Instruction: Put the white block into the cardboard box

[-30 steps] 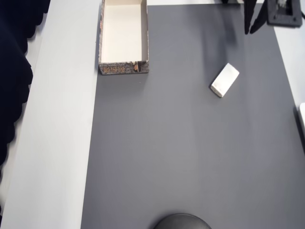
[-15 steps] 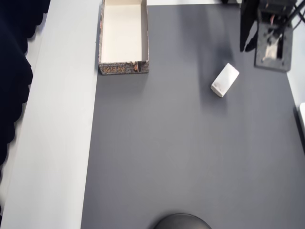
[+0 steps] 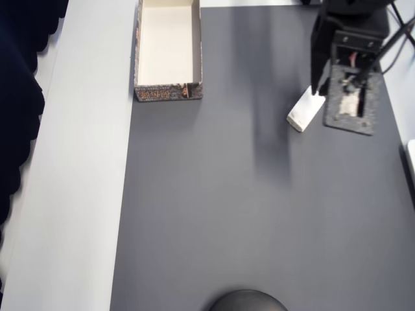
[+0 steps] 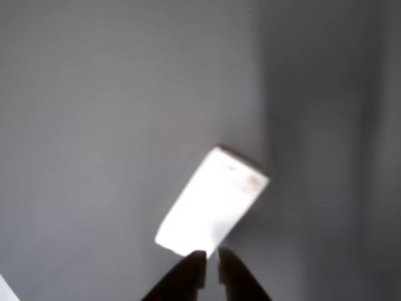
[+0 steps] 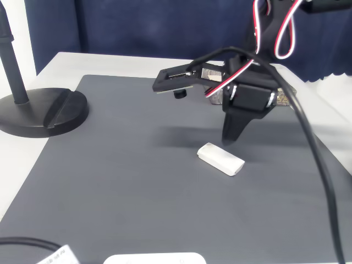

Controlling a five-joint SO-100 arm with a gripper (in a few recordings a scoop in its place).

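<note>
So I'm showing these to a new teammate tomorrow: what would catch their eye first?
Probably the white block, bright on the dark grey mat and lying at an angle, with the black gripper hanging just above one end of it, fingertips nearly together. Next, in the overhead view, the cardboard box at the mat's top left corner, well apart from the block, with nothing in its cream inside.

You're at a lab-like bench: grey mat (image 5: 110, 181) on a white table (image 3: 78, 194), dark blue curtain (image 5: 165, 27), black stand (image 5: 38, 110).
</note>
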